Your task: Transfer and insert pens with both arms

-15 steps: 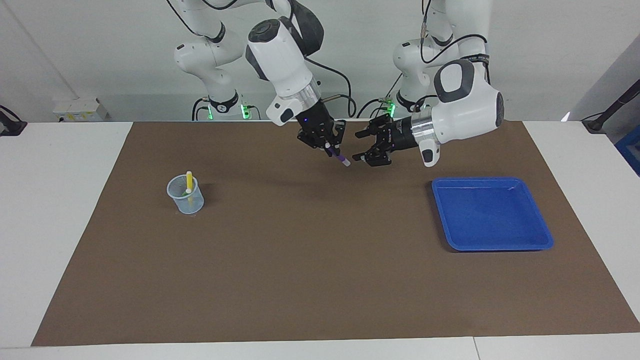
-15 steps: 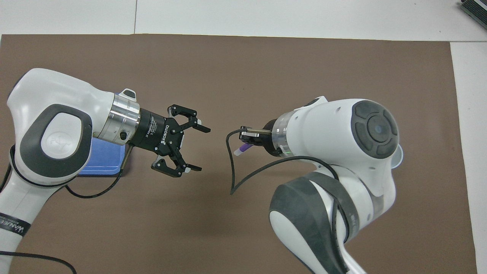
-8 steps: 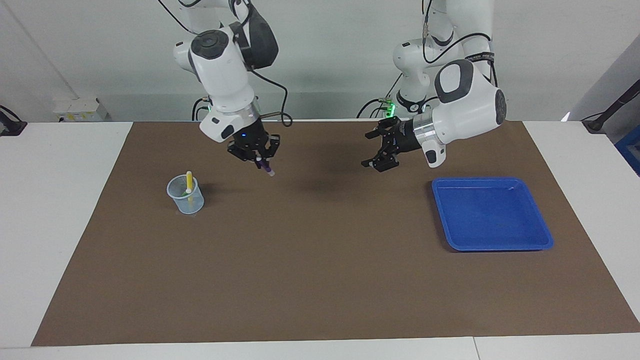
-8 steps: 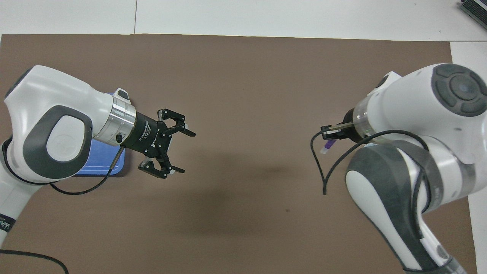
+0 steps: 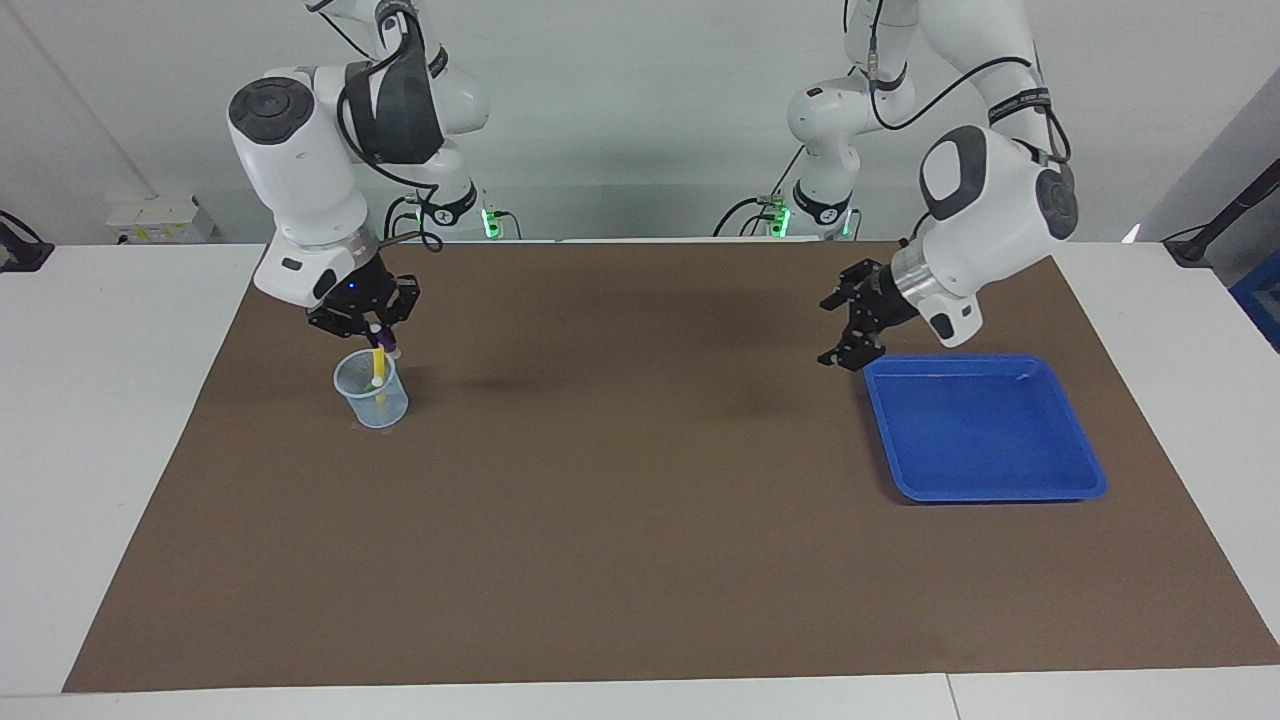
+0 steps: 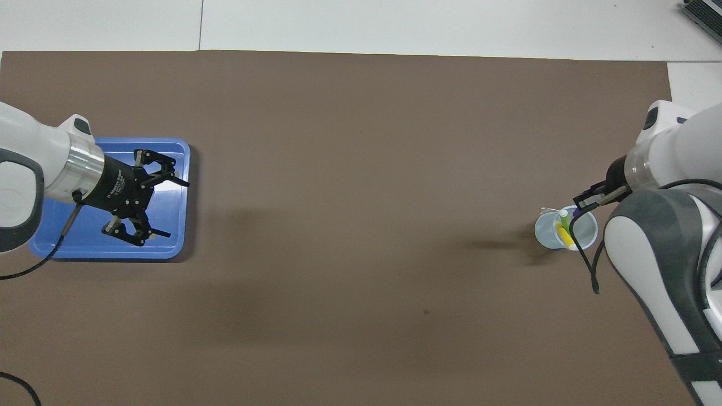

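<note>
Right pincer (image 5: 378, 340) carried one purple pen (image 5: 381, 344) over cup (image 5: 371, 392); left pincer (image 5: 842, 330) spread empty.

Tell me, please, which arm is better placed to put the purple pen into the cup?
The right arm. Its right gripper is shut on the purple pen right over the clear cup, where the yellow pen stands. The left gripper hangs open by the blue tray.
</note>
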Robot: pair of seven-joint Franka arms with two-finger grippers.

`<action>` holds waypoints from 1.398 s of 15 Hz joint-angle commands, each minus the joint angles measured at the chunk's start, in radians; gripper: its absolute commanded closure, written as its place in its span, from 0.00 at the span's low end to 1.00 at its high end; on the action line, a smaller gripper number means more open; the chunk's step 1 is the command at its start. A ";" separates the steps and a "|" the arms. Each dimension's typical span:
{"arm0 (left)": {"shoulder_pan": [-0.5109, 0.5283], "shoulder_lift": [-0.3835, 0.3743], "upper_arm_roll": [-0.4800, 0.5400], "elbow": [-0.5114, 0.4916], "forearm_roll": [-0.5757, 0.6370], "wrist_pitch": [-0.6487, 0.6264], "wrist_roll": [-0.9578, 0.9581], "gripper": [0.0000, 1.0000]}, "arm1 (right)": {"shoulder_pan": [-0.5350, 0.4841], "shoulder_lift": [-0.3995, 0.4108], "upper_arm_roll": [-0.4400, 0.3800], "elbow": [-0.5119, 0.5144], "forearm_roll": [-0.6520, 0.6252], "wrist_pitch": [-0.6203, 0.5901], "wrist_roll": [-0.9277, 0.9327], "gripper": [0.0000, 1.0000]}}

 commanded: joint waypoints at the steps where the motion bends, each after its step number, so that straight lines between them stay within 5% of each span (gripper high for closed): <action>1: 0.049 -0.021 -0.008 -0.009 0.091 0.003 0.111 0.00 | -0.053 -0.067 0.016 -0.153 -0.015 0.124 -0.070 1.00; 6: 0.069 -0.020 0.030 0.039 0.262 -0.017 0.338 0.00 | -0.079 -0.075 0.016 -0.230 -0.015 0.208 -0.071 0.93; 8: 0.066 -0.026 0.062 0.074 0.299 -0.031 0.485 0.00 | -0.079 -0.073 0.016 -0.231 -0.015 0.211 -0.070 0.71; 10: 0.044 -0.032 0.131 0.129 0.325 -0.061 0.676 0.00 | -0.080 -0.072 0.016 -0.231 -0.015 0.208 -0.067 0.08; 11: -0.004 -0.038 0.198 0.153 0.326 -0.084 0.764 0.00 | -0.080 -0.072 0.016 -0.228 -0.015 0.199 -0.062 0.00; 15: -0.236 -0.072 0.448 0.246 0.342 -0.193 0.963 0.00 | -0.067 -0.072 0.019 -0.158 0.003 0.138 -0.056 0.00; 21: -0.304 -0.127 0.449 0.310 0.432 -0.302 1.183 0.00 | 0.028 -0.029 0.030 0.147 0.005 -0.187 0.113 0.00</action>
